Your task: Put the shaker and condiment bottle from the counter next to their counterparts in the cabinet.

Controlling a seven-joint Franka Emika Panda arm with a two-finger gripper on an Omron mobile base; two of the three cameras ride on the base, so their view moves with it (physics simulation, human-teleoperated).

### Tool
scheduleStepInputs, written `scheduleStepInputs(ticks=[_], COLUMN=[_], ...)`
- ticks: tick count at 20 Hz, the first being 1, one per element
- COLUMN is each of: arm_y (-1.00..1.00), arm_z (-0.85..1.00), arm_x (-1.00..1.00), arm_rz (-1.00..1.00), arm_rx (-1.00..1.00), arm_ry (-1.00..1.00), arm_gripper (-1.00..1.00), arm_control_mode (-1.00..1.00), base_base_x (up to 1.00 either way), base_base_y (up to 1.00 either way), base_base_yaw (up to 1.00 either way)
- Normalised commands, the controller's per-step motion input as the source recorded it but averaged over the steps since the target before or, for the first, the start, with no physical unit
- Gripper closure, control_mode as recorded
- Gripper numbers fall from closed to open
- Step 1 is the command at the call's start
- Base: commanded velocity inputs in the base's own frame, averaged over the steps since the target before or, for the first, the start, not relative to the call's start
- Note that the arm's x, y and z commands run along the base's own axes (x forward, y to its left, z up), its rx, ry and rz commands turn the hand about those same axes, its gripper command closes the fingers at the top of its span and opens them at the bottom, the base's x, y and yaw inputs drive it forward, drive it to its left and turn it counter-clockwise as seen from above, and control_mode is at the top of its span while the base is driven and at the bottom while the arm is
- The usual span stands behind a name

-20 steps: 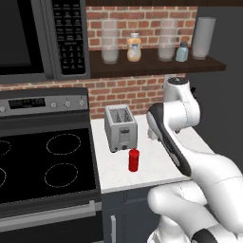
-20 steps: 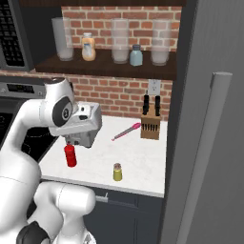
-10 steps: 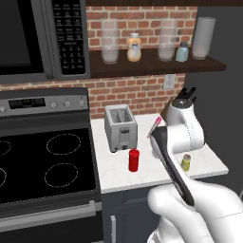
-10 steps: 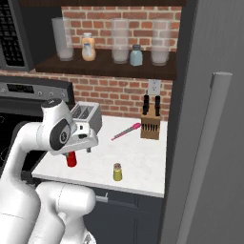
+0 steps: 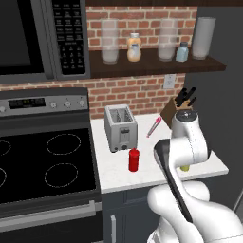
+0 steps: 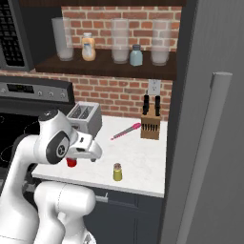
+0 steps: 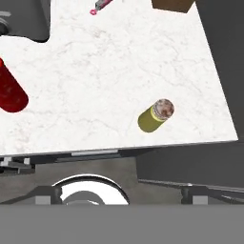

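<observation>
shaker (image 7: pixel 156 115) upright on counter (image 7: pixel 119 71) — to the right of open gripper (image 6: pixel 90 151), untouched

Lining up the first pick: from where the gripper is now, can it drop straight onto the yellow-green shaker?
No, it must first shift right and forward to get over the shaker. The yellow-green shaker stands upright near the counter's front edge with bare white counter all round it. The red condiment bottle and the toaster stand well off to one side, so nothing seems to block an open-jawed descent.

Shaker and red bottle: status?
Gripper open, empty, above the counter. Shaker and condiment bottle upright on the counter, untouched. Nothing between hand and shaker.
</observation>
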Motion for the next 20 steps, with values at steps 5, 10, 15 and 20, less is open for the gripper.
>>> scheduleStepInputs(ticks=[5,10,15,20], arm_y=[-0.10,-0.26,-0.16,-0.06], arm_z=[-0.28,-0.67,-0.88,-0.61], arm_x=[-0.19,0.00,-0.09,-0.20], arm_rz=[-0.01,-0.11,-0.14,-0.22], arm_rx=[-0.03,-0.11,-0.13,-0.01], arm_ry=[-0.30,-0.39,-0.49,-0.31], arm_gripper=[-1.00,-1.00,-1.00,-1.00], arm_control_mode=[-1.00,-1.00,-1.00,-1.00], base_base_x=[0.00,0.00,0.00,0.00], base_base_y=[0.00,0.00,0.00,0.00], base_base_yaw=[0.00,0.00,0.00,0.00])
